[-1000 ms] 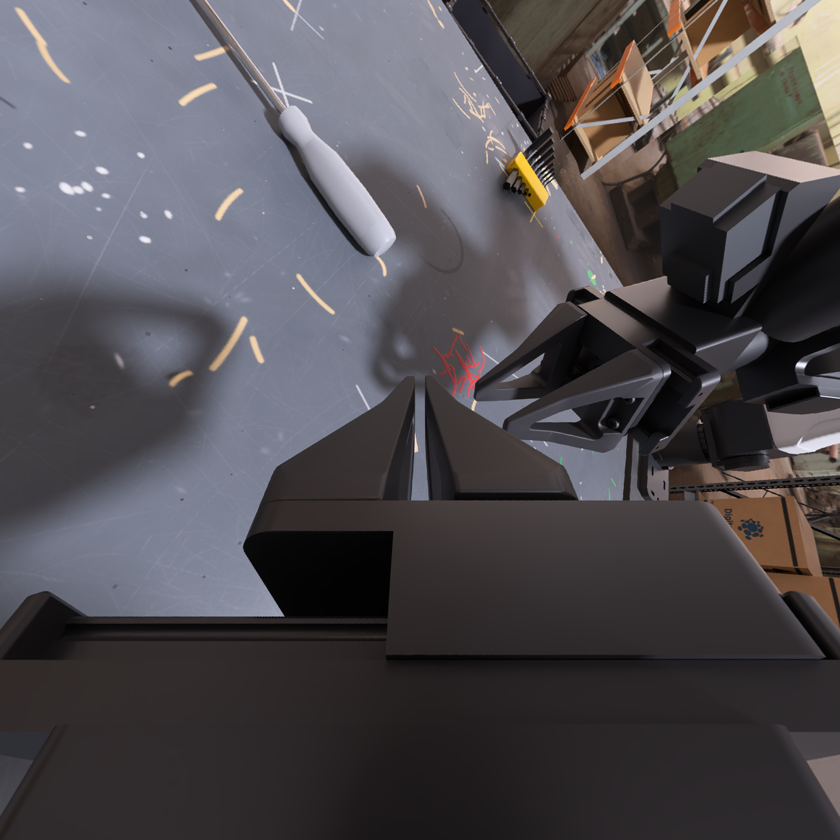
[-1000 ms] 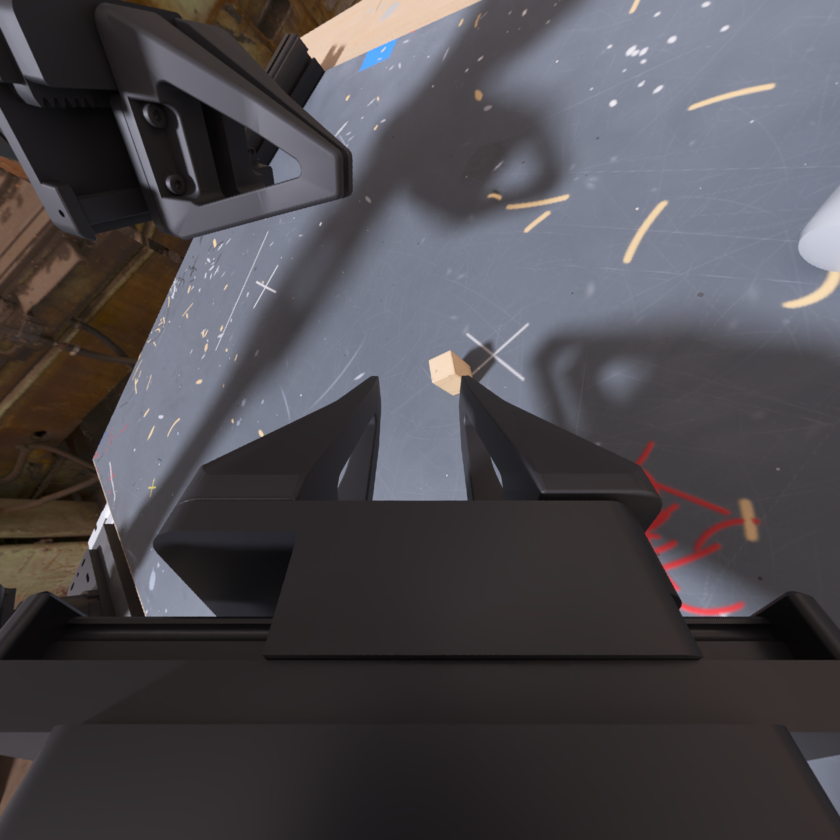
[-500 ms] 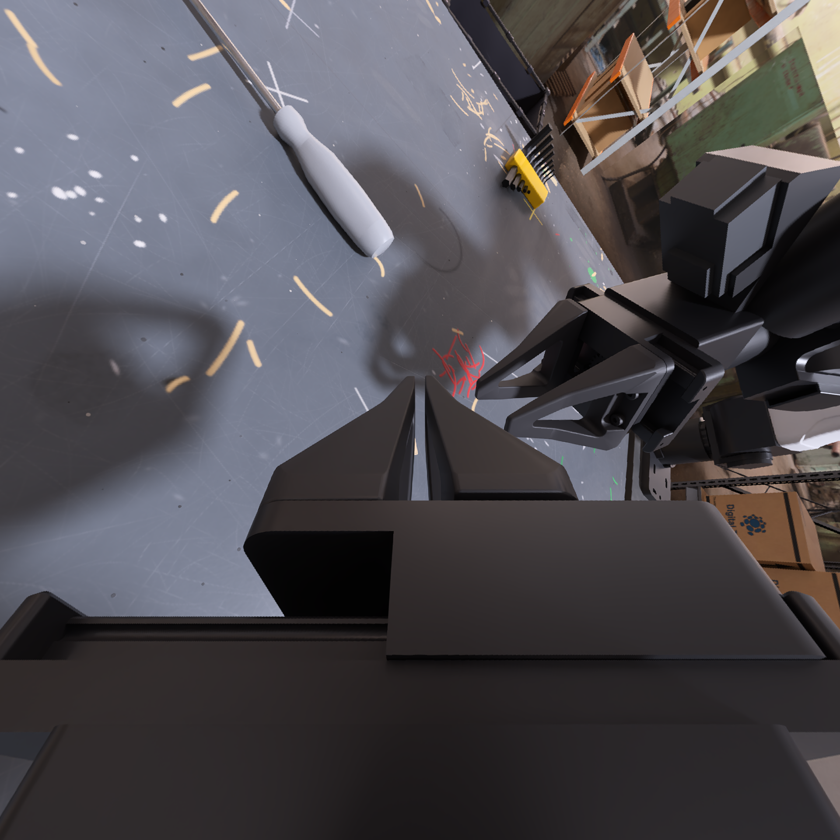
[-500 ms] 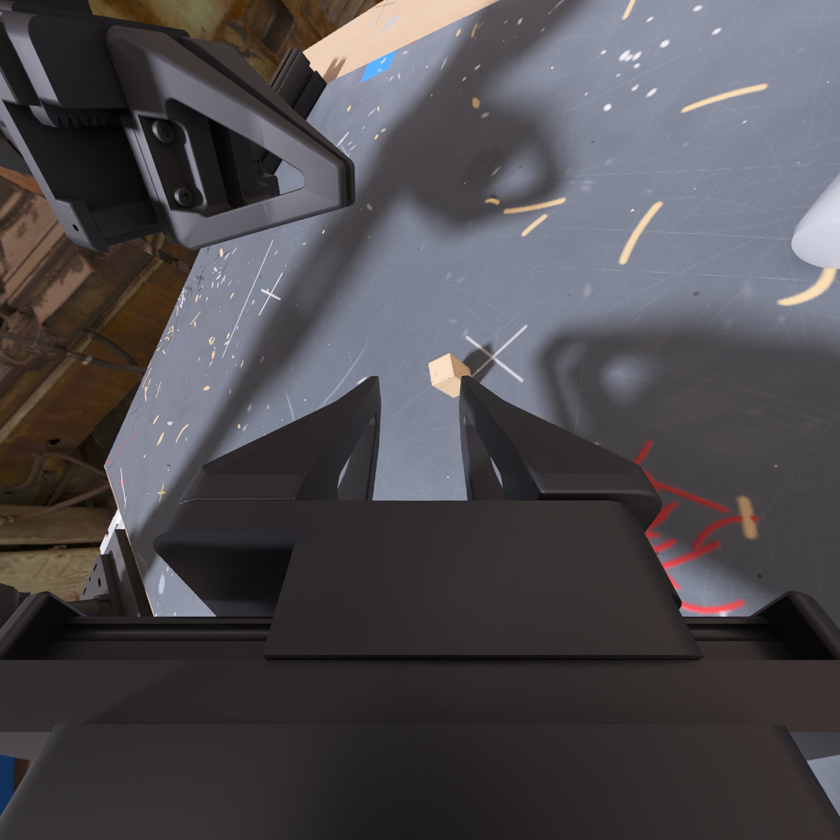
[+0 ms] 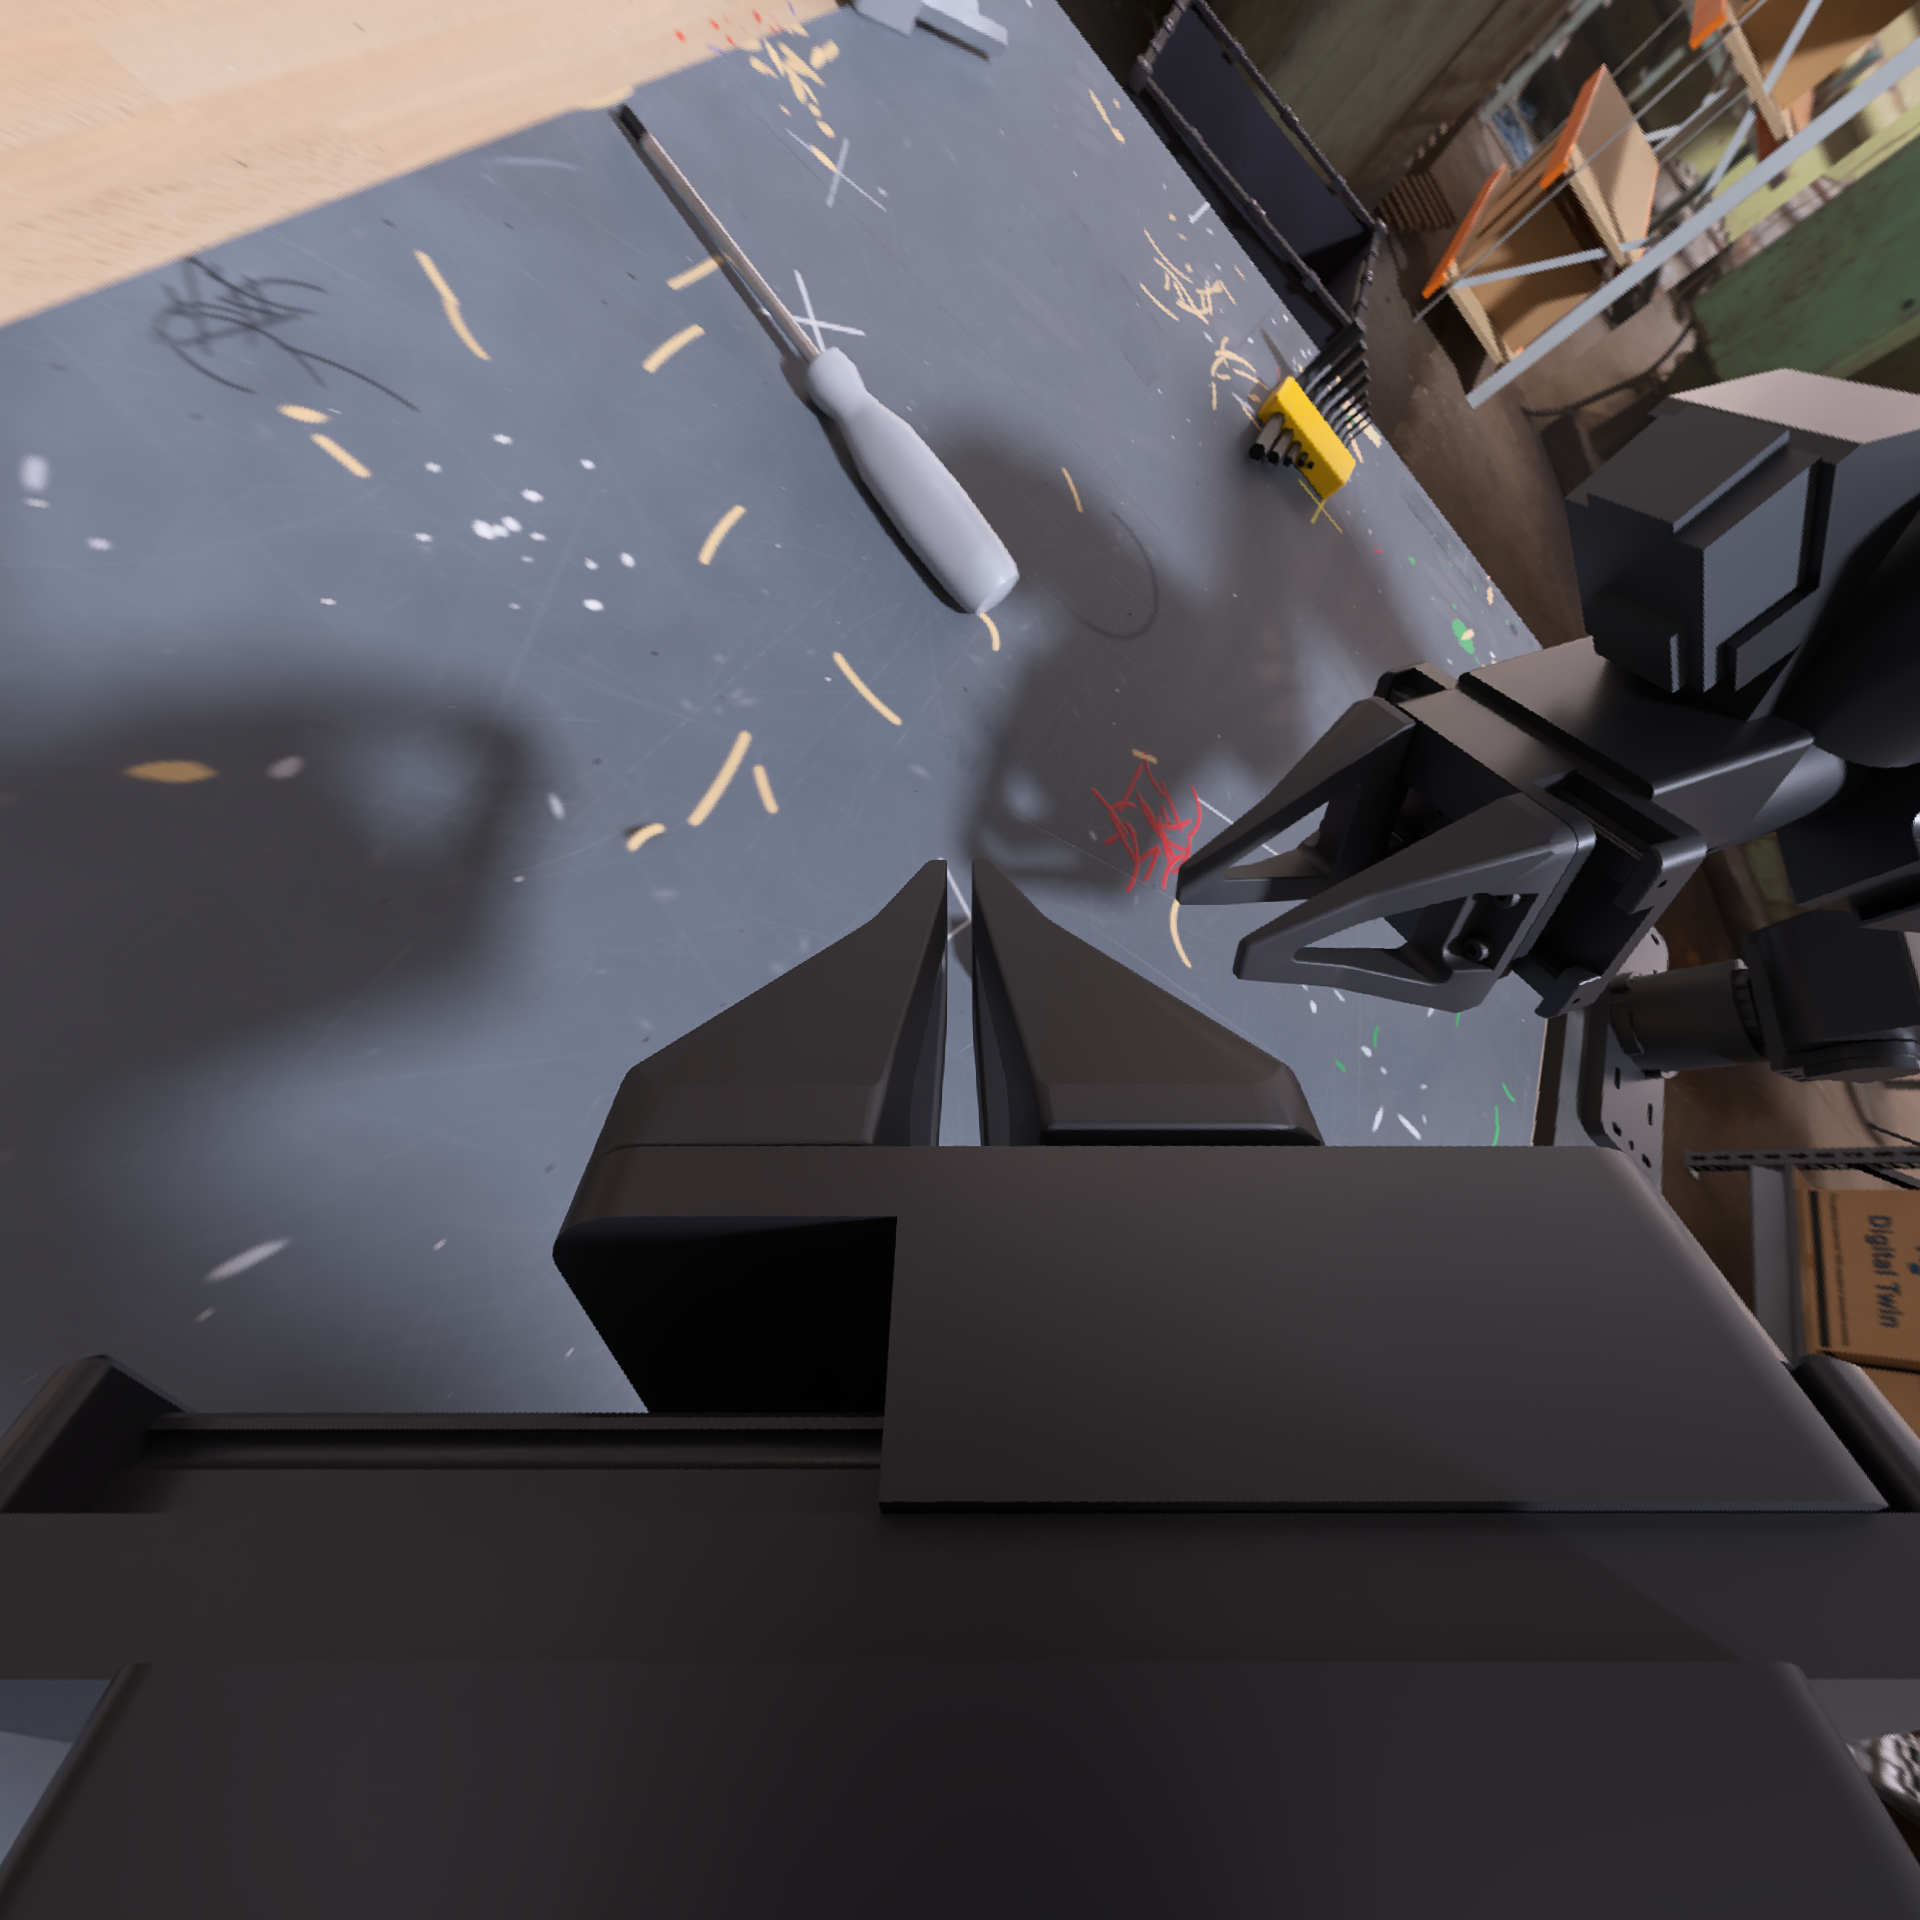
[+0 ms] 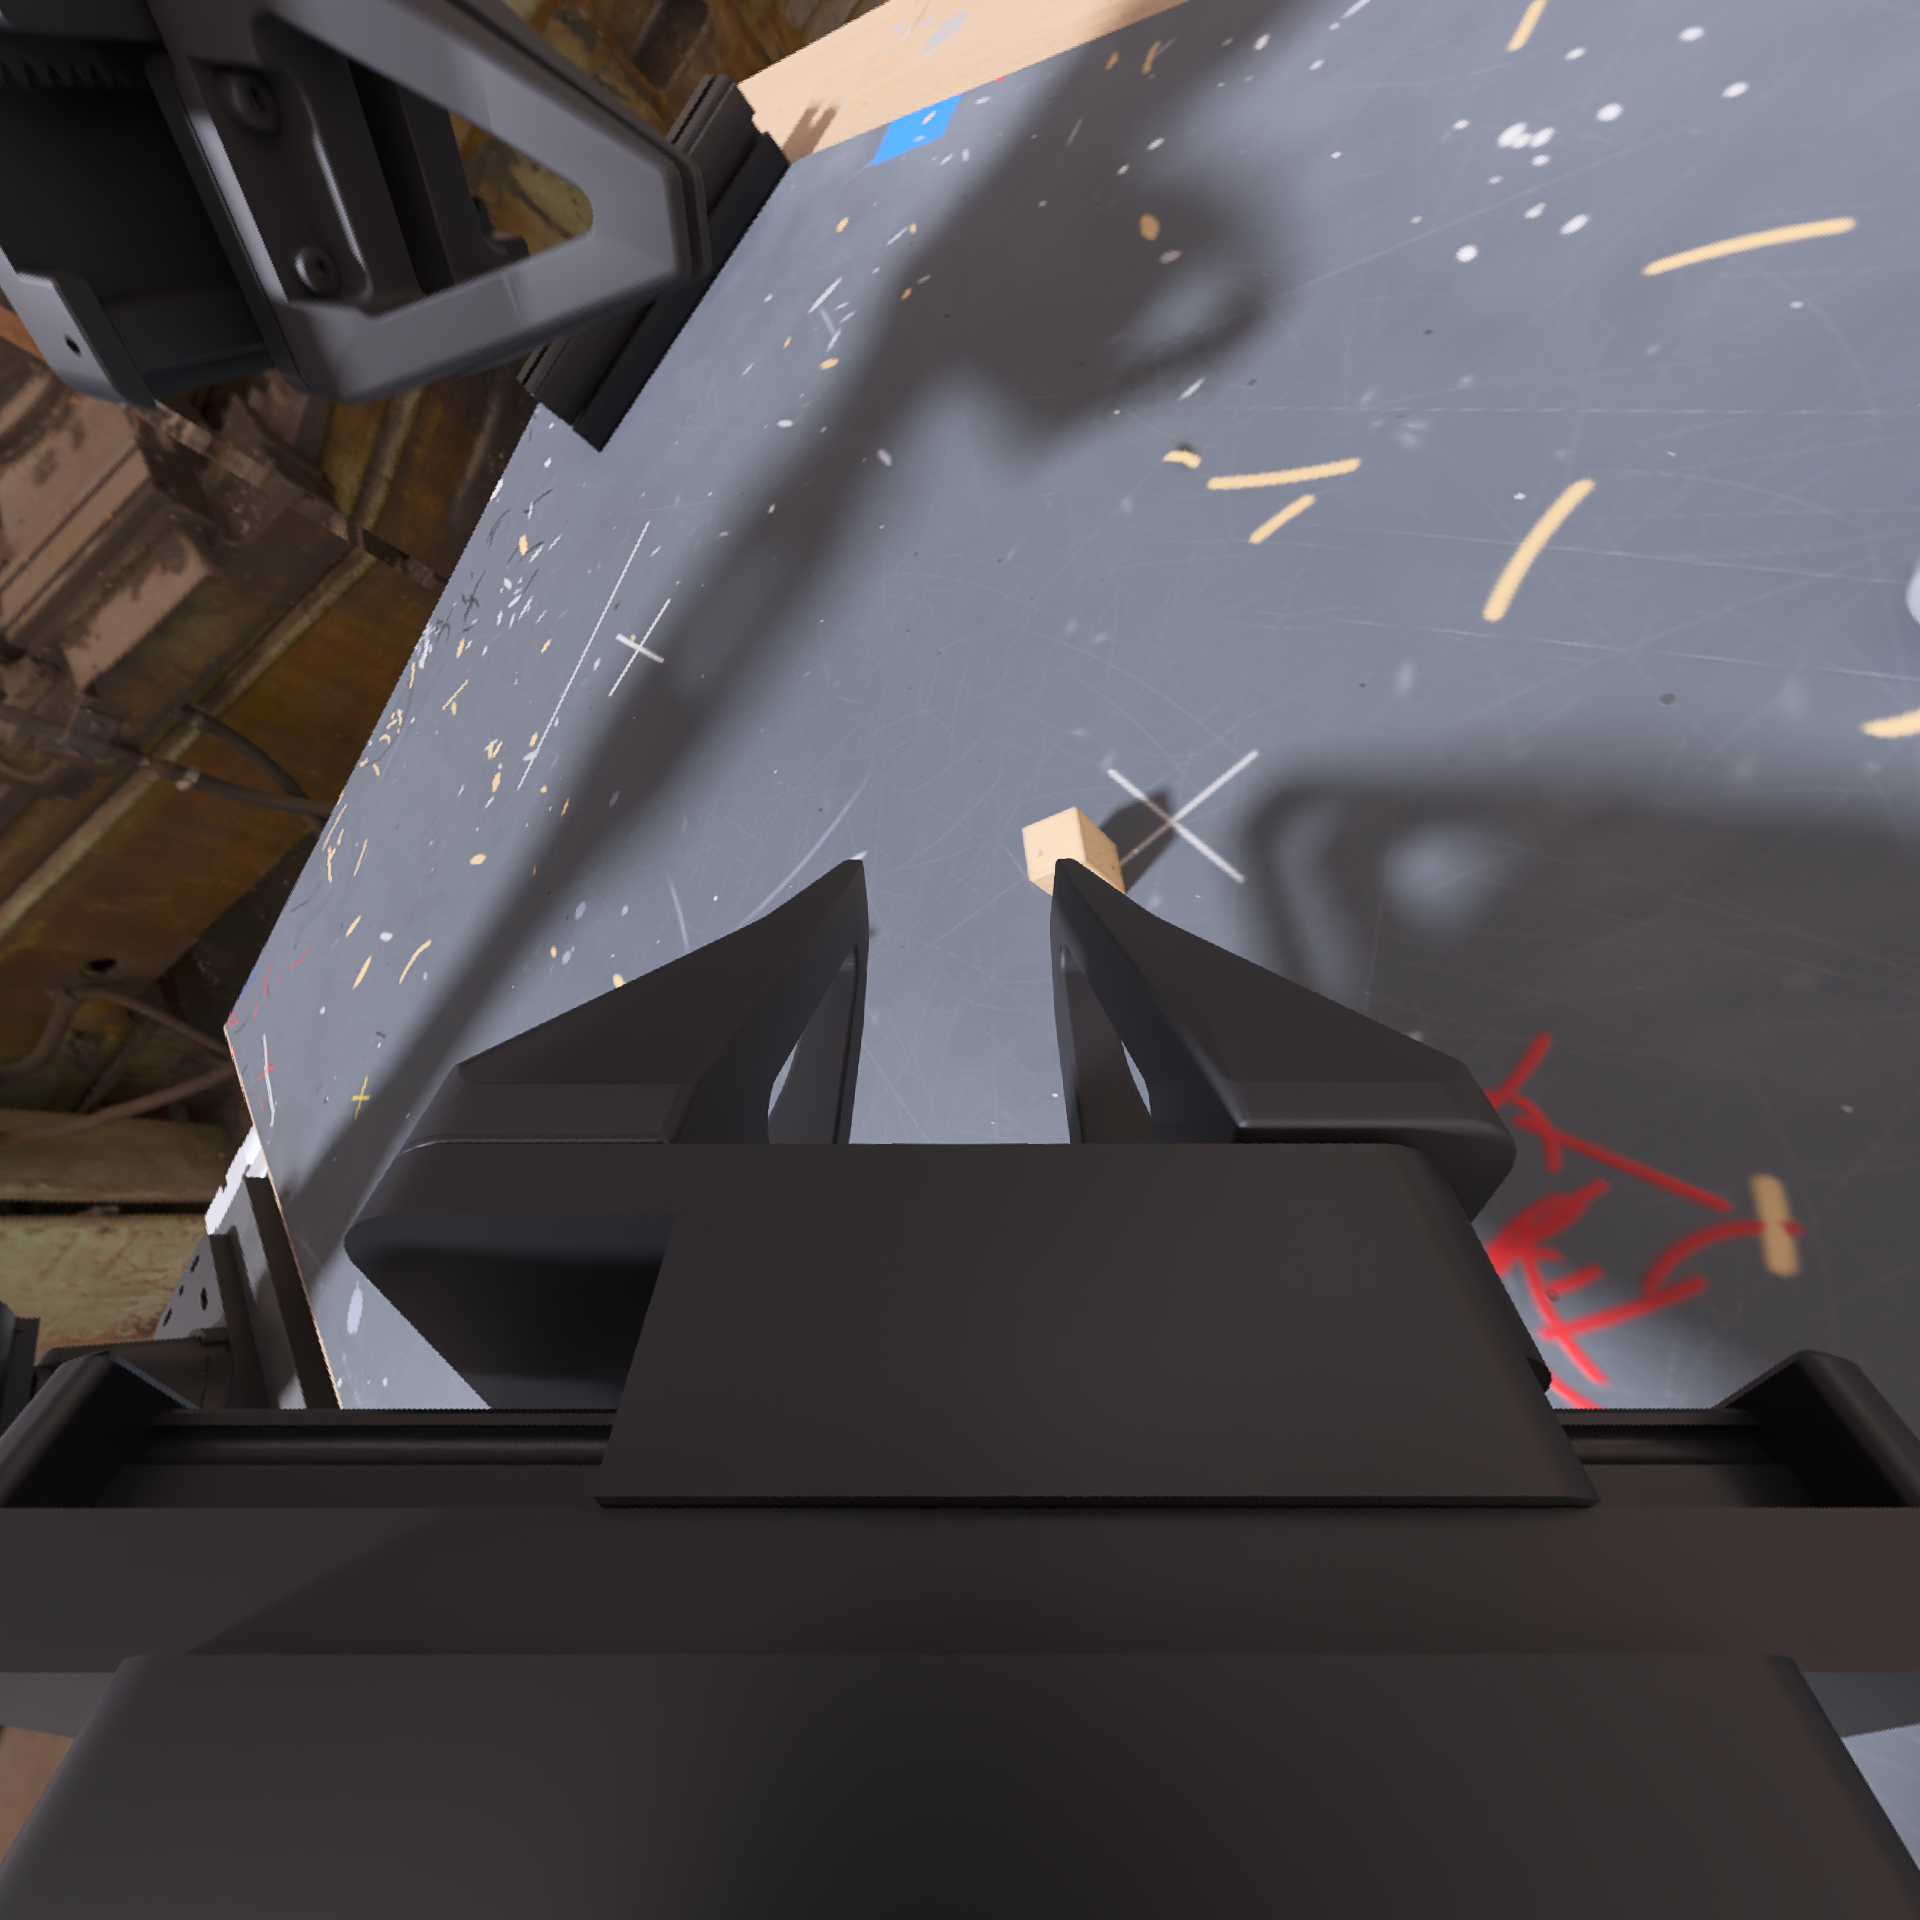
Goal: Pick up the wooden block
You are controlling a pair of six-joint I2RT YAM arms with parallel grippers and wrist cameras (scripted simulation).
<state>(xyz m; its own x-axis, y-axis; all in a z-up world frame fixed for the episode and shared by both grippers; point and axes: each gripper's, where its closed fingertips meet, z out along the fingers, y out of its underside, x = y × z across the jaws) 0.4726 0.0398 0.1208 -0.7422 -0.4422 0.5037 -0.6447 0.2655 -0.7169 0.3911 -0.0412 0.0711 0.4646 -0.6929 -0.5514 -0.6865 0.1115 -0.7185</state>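
A small light wooden block [image 6: 1070, 847] lies on the grey worktop [image 6: 1039, 571] in the right wrist view, just beyond the tip of my right gripper's right finger, beside a white chalk cross [image 6: 1184, 821]. My right gripper [image 6: 958, 878] is open and empty above the worktop; it also shows in the left wrist view [image 5: 1216, 914] at the right. My left gripper [image 5: 958, 878] is shut and empty above the worktop; part of it shows at the top left of the right wrist view [image 6: 416, 197]. The block does not show in the left wrist view.
A grey-handled screwdriver [image 5: 894, 478] lies on the worktop beyond my left gripper. A yellow holder of bits [image 5: 1304, 442] sits near the right edge. Red scribbles [image 5: 1148, 831] mark the surface. A bare wooden strip [image 5: 260, 135] runs along the far side. Shelving and cardboard boxes [image 5: 1860, 1278] stand beyond.
The left wrist view has drawn back, so the screwdriver's whole shaft and the wooden strip now show. In the right wrist view the left gripper has shifted up and left; the block stays put.
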